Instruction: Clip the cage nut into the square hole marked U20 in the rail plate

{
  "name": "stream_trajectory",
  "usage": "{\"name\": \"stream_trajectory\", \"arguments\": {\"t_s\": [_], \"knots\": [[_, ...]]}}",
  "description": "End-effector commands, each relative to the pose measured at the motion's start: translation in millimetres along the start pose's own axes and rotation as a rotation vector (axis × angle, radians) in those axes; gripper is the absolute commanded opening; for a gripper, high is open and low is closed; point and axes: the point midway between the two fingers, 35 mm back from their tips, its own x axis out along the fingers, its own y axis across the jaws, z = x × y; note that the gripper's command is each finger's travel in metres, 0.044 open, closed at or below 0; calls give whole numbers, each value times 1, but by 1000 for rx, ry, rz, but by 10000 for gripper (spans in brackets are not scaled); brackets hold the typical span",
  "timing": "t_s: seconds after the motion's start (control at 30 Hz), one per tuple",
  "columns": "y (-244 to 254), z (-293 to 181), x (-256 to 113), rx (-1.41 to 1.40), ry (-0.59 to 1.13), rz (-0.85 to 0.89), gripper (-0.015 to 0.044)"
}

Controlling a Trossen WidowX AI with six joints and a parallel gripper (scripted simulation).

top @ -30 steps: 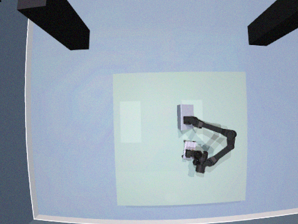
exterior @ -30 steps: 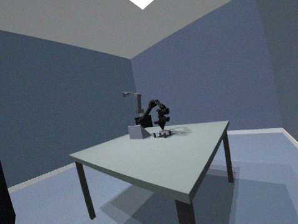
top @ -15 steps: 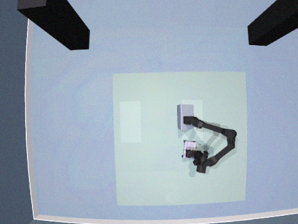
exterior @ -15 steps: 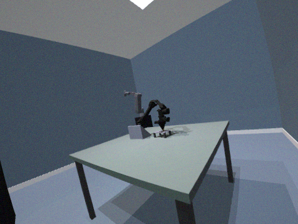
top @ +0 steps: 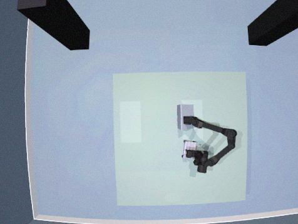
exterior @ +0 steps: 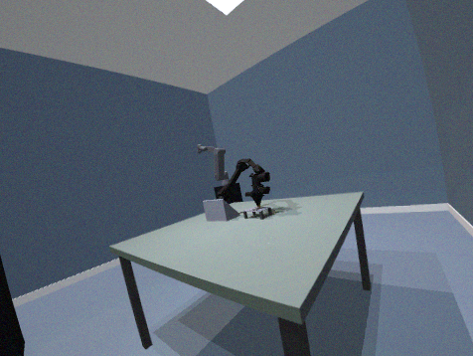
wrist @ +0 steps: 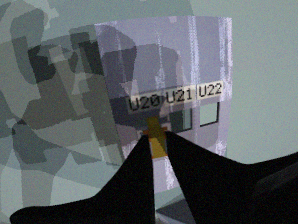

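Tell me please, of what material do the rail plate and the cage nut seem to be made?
The rail plate: probably metal with a brushed or worn finish, as pale streaks run over its grey-lilac face; painted plastic is possible.

The cage nut: perhaps brass-coloured metal, judging by its yellow-orange colour; its finish is too blurred to tell.
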Motion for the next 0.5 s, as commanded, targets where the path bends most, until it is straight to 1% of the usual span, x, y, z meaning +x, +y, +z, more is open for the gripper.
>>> {"name": "stream_trajectory", "arguments": {"t_s": [0.0, 0.47], "knots": [[0, 1, 0, 1, -3, -12, 29], [1, 1, 0, 1, -3, -43, 29]]}}
